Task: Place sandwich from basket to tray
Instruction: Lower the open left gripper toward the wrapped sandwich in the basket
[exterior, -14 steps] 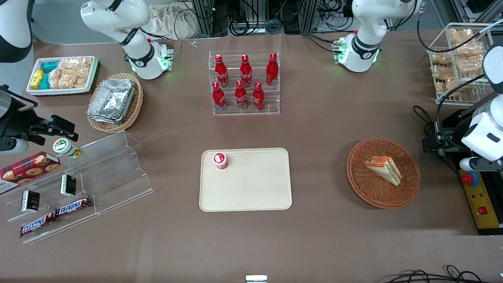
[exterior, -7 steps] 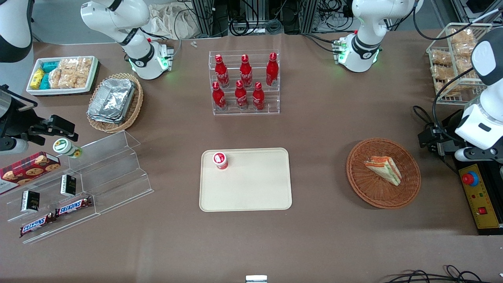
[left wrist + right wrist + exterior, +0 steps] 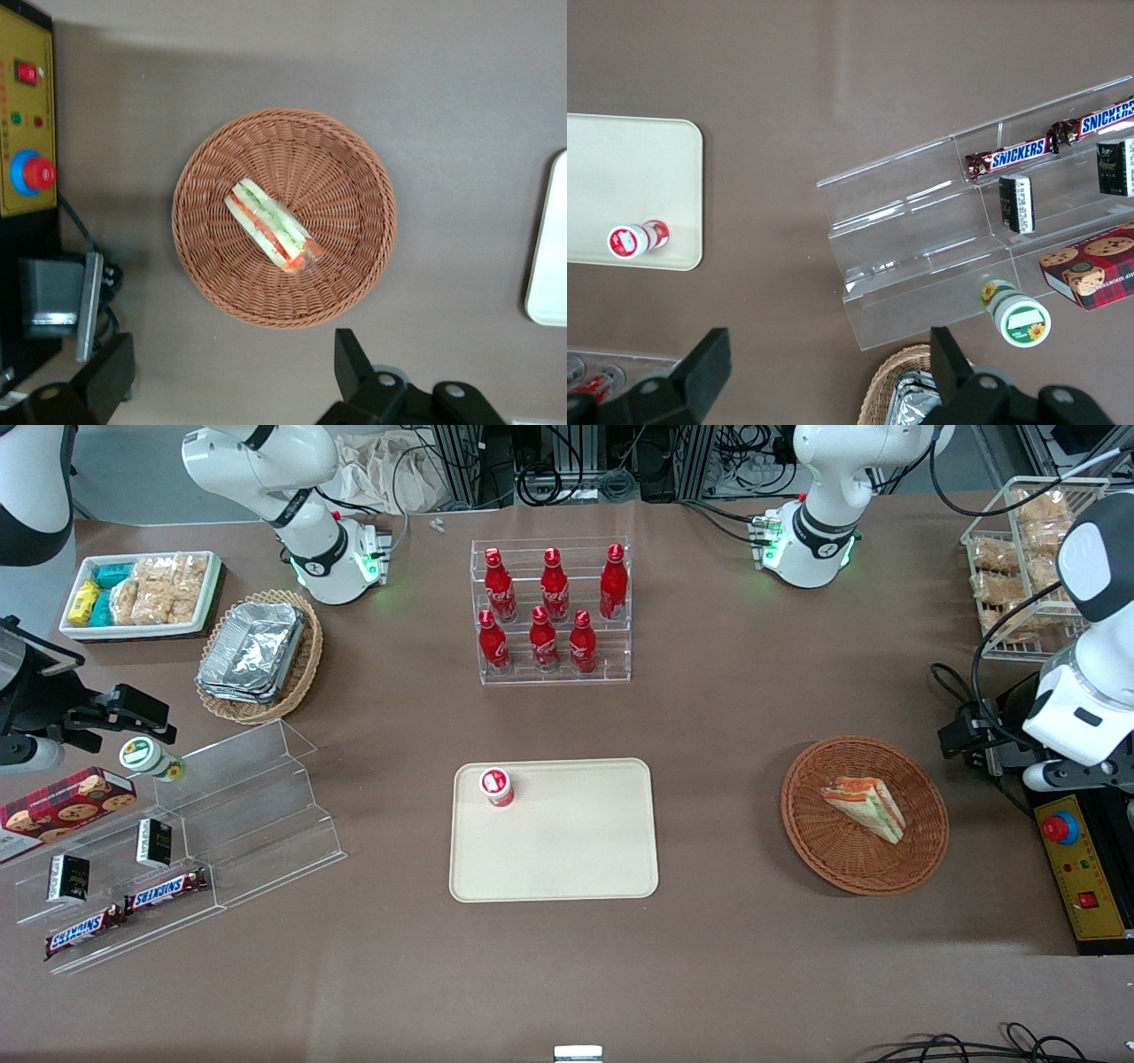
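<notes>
Front view: sandwich (image 3: 864,807) lay in the basket (image 3: 921,859) at right-center of frame, well apart from the tray (image 3: 567,859) at center, w/ a red-capped cup (image 3: 497,786) in its upper-left corner. Gripper (image 3: 974,746) hung at the right edge, just beside the basket rim. Wrist view: gripper (image 3: 232,382) was wide open, empty, sandwich (image 3: 271,227) in the basket (image 3: 354,190).

white arm (image 3: 1083,691), black joints, black gripper (image 3: 232,381).

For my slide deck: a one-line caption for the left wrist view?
Open end effector poised above the sandwich lying in the wicker basket, tray edge nearby.
</notes>
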